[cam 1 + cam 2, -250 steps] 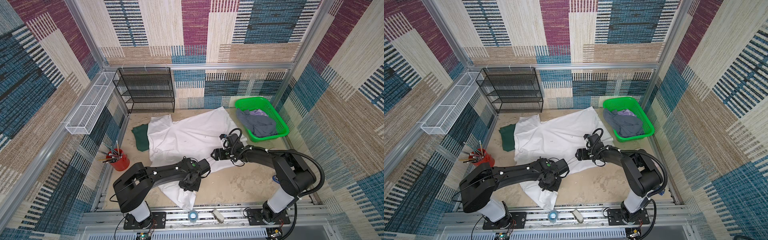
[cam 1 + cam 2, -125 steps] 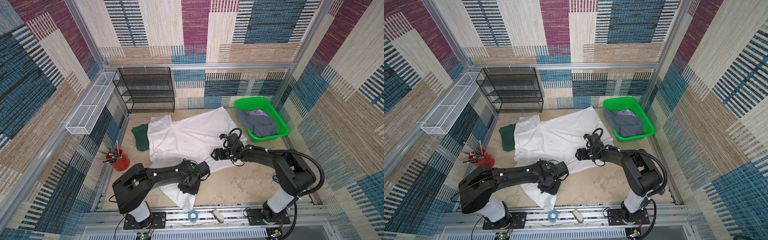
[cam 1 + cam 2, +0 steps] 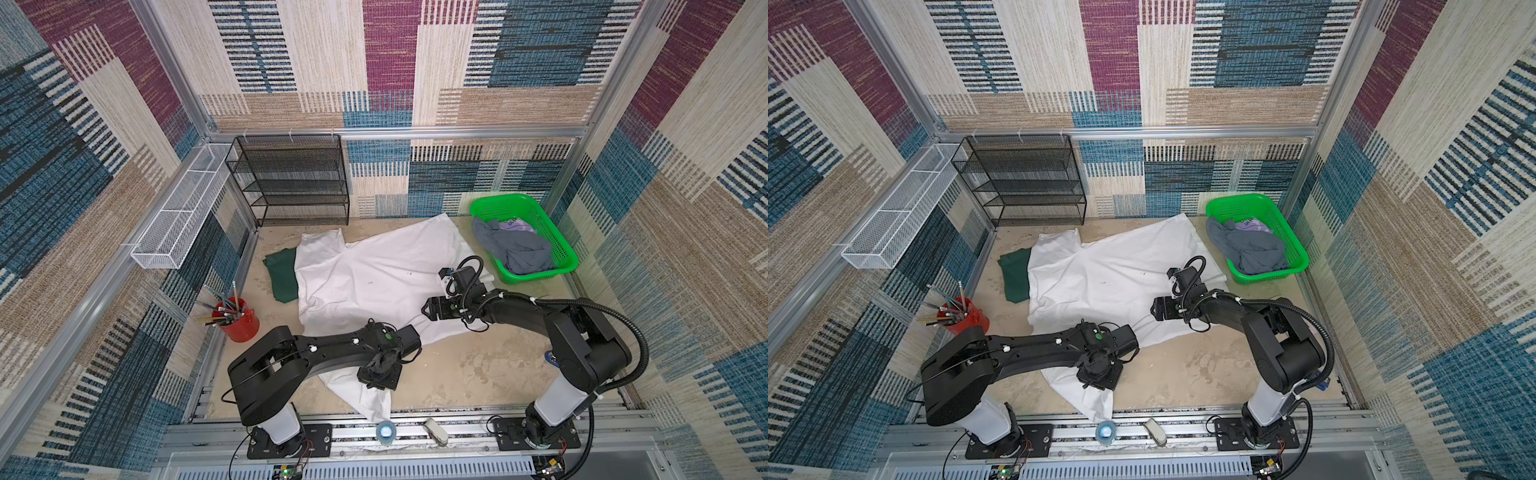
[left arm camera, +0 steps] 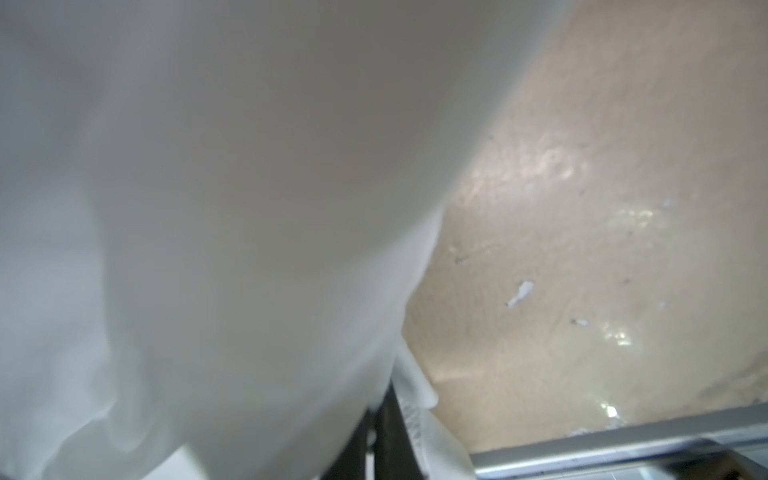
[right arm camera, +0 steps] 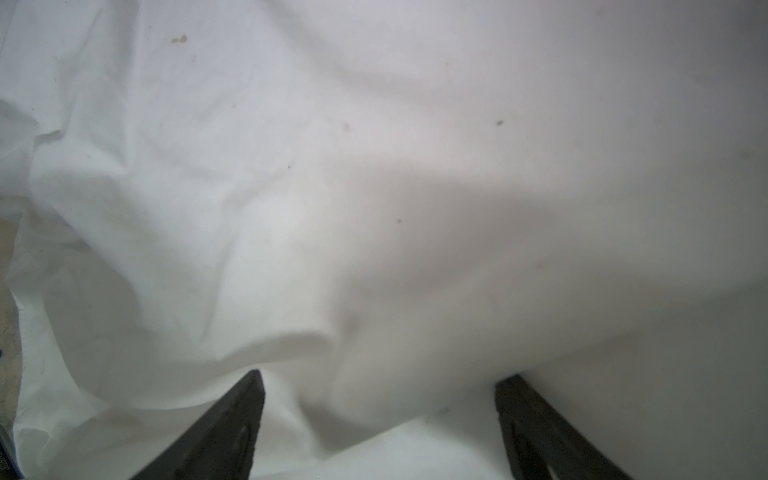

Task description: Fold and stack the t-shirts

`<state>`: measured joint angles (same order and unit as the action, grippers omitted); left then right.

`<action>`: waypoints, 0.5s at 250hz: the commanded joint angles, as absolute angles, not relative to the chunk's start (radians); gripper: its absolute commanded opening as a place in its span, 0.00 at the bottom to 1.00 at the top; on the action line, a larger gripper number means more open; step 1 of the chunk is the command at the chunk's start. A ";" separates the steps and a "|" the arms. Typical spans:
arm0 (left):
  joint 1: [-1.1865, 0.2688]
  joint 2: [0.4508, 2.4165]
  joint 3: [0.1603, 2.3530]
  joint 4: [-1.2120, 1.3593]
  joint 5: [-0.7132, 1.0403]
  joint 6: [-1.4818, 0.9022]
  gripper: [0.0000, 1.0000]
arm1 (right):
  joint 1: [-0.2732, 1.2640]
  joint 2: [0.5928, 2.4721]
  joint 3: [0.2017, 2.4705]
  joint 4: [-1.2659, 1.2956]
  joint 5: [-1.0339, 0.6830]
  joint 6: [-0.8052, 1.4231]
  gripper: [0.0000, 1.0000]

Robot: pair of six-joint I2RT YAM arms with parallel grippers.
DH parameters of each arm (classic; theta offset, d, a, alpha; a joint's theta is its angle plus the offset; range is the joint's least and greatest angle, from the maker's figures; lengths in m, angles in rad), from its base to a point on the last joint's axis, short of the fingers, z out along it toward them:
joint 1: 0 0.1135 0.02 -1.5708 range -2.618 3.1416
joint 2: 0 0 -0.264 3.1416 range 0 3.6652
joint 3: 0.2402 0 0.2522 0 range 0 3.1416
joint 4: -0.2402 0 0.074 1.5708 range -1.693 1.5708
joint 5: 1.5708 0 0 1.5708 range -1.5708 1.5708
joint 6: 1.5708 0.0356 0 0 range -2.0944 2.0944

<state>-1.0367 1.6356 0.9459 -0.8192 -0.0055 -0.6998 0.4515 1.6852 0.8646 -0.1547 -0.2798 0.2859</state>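
Shifted toward front rail: left end effector (image 3: pixel 377 374), jaws now together. In both top views: white t-shirt (image 3: pixel 374 270) spread on counter (image 3: pixel 478 365); dark green t-shirt (image 3: pixel 281 278) partly under it; grey t-shirt (image 3: pixel 517 251) in basket (image 3: pixel 567 266). Left wrist view: fingers (image 4: pixel 392 440) clamped on white t-shirt. Right wrist view: right end effector (image 5: pixel 382 376) spread apart over white t-shirt.

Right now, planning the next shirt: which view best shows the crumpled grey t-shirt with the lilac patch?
Both top views: the grey t-shirt lies uncovered in the green plastic mesh basket. Neither wrist view shows it.
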 commanded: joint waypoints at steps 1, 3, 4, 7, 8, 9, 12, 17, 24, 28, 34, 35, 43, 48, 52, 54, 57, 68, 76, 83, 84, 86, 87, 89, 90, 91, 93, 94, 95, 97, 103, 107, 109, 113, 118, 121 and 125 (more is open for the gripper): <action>-1.037 1.601 0.959 -0.860 -0.060 -0.686 0.00 | 0.451 1.683 0.855 -0.257 -0.267 0.298 0.88; -1.037 1.598 0.960 -0.862 -0.061 -0.685 0.00 | 0.451 1.682 0.854 -0.257 -0.267 0.298 0.88; -1.038 1.597 0.960 -0.862 -0.062 -0.685 0.00 | 0.452 1.683 0.854 -0.257 -0.267 0.298 0.88; -1.037 1.592 0.962 -0.863 -0.062 -0.684 0.00 | 0.451 1.682 0.854 -0.256 -0.267 0.299 0.88; -1.037 1.591 0.962 -0.864 -0.063 -0.683 0.00 | 0.452 1.682 0.853 -0.257 -0.267 0.299 0.88; -1.037 1.590 0.962 -0.864 -0.064 -0.683 0.00 | 0.451 1.682 0.853 -0.257 -0.267 0.299 0.88; -1.037 1.587 0.964 -0.866 -0.064 -0.682 0.00 | 0.451 1.681 0.853 -0.257 -0.266 0.298 0.88; -1.037 1.579 0.966 -0.870 -0.067 -0.680 0.00 | 0.452 1.679 0.853 -0.258 -0.266 0.298 0.88; -1.038 1.571 0.969 -0.873 -0.066 -0.677 0.00 | 0.452 1.678 0.850 -0.256 -0.267 0.299 0.89; -1.037 1.566 0.969 -0.873 -0.065 -0.675 0.00 | 0.451 1.678 0.851 -0.255 -0.267 0.298 0.89; -1.037 1.559 0.973 -0.874 -0.065 -0.673 0.00 | 0.452 1.678 0.850 -0.254 -0.267 0.299 0.89; -1.037 1.558 0.973 -0.874 -0.065 -0.672 0.00 | 0.451 1.678 0.850 -0.253 -0.267 0.299 0.89; -1.038 1.551 0.974 -0.878 -0.063 -0.671 0.00 | 0.452 1.679 0.849 -0.254 -0.269 0.300 0.89; -1.037 1.547 0.976 -0.879 -0.063 -0.668 0.00 | 0.452 1.680 0.851 -0.254 -0.270 0.300 0.89; -1.037 1.545 0.978 -0.881 -0.064 -0.667 0.00 | 0.452 1.681 0.851 -0.254 -0.271 0.298 0.89; -1.037 1.544 0.978 -0.881 -0.064 -0.666 0.00 | 0.452 1.681 0.851 -0.255 -0.271 0.298 0.89; -1.037 1.542 0.979 -0.882 -0.064 -0.666 0.00 | 0.452 1.682 0.852 -0.255 -0.272 0.298 0.89; -1.037 1.536 0.981 -0.883 -0.064 -0.664 0.00 | 0.451 1.681 0.853 -0.256 -0.272 0.298 0.89; -1.037 1.534 0.982 -0.883 -0.063 -0.662 0.00 | 0.451 1.679 0.853 -0.255 -0.272 0.298 0.89; -1.038 1.534 0.984 -0.885 -0.058 -0.659 0.00 | 0.452 1.677 0.852 -0.256 -0.272 0.299 0.89; -1.038 1.534 0.984 -0.884 -0.057 -0.658 0.00 | 0.452 1.677 0.852 -0.256 -0.272 0.299 0.89; -1.038 1.534 0.985 -0.884 -0.056 -0.658 0.00 | 0.451 1.677 0.852 -0.256 -0.272 0.299 0.89; -1.039 1.534 0.984 -0.884 -0.054 -0.658 0.00 | 0.452 1.677 0.852 -0.256 -0.272 0.298 0.89; -1.039 1.534 0.984 -0.885 -0.052 -0.656 0.00 | 0.452 1.675 0.852 -0.255 -0.272 0.298 0.89; -1.039 1.534 0.984 -0.884 -0.052 -0.655 0.00 | 0.452 1.676 0.852 -0.256 -0.272 0.298 0.89; -1.039 1.534 0.984 -0.885 -0.051 -0.656 0.00 | 0.452 1.676 0.851 -0.255 -0.272 0.299 0.89; -1.038 1.534 0.984 -0.885 -0.049 -0.655 0.00 | 0.452 1.677 0.853 -0.255 -0.272 0.299 0.89; -1.037 1.534 0.985 -0.885 -0.049 -0.654 0.00 | 0.452 1.677 0.853 -0.256 -0.272 0.299 0.89; -1.038 1.535 0.985 -0.885 -0.049 -0.655 0.00 | 0.452 1.677 0.853 -0.256 -0.272 0.298 0.89; -1.038 1.535 0.985 -0.885 -0.048 -0.653 0.00 | 0.452 1.675 0.852 -0.255 -0.272 0.298 0.89; -1.039 1.536 0.984 -0.886 -0.047 -0.652 0.00 | 0.451 1.675 0.850 -0.255 -0.272 0.299 0.89; -1.039 1.537 0.983 -0.886 -0.045 -0.651 0.01 | 0.452 1.675 0.850 -0.255 -0.272 0.298 0.89; -1.039 1.538 0.982 -0.885 -0.045 -0.650 0.02 | 0.451 1.675 0.849 -0.255 -0.272 0.298 0.89; -1.039 1.539 0.979 -0.885 -0.044 -0.649 0.03 | 0.451 1.676 0.849 -0.255 -0.272 0.300 0.89; -1.039 1.540 0.976 -0.885 -0.044 -0.647 0.05 | 0.452 1.675 0.850 -0.253 -0.272 0.299 0.89; -1.039 1.540 0.974 -0.885 -0.044 -0.646 0.06 | 0.451 1.676 0.848 -0.254 -0.272 0.298 0.89; -1.039 1.542 0.971 -0.884 -0.044 -0.645 0.07 | 0.452 1.676 0.847 -0.254 -0.273 0.298 0.89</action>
<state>-1.0370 1.5391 0.9752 -0.8719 -0.0483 -0.6743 0.4511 1.6733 0.8570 -0.1658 -0.2790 0.2863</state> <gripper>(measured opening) 0.069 0.886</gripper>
